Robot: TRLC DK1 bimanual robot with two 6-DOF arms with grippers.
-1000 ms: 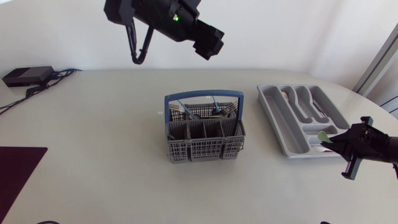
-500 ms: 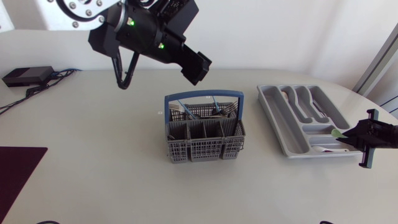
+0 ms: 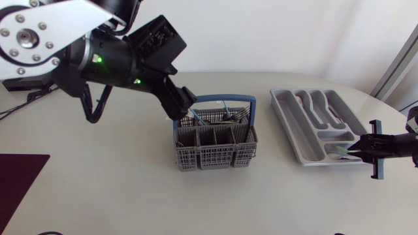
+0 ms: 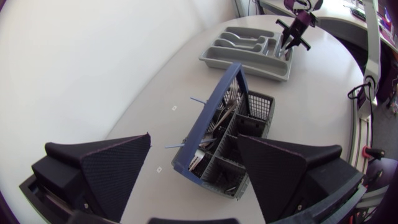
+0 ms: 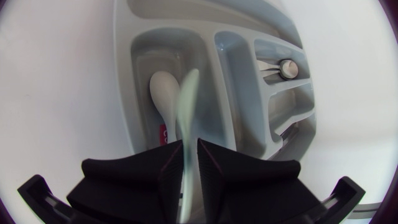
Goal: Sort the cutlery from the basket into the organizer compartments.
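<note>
The grey cutlery basket (image 3: 214, 153) with a blue handle stands mid-table and holds several utensils (image 3: 219, 116). My left gripper (image 3: 181, 104) hovers at its back left corner, open and empty; in the left wrist view the basket (image 4: 214, 118) lies ahead between the wide-spread fingers (image 4: 115, 174). The grey organizer (image 3: 287, 117) sits to the right. My right gripper (image 3: 358, 149) is at its front end, shut on a pale green spoon (image 5: 186, 99) that points down into the compartment holding a white spoon (image 5: 163, 93).
Other organizer compartments hold metal cutlery (image 3: 333, 114). A black box with cables (image 3: 27, 79) sits at the back left, and a dark red mat (image 3: 16, 176) lies at the front left edge.
My left arm swung down from the back towards the basket's back left corner, its gripper opening wider. My right gripper lowered the green spoon from above the organizer into its front compartment.
</note>
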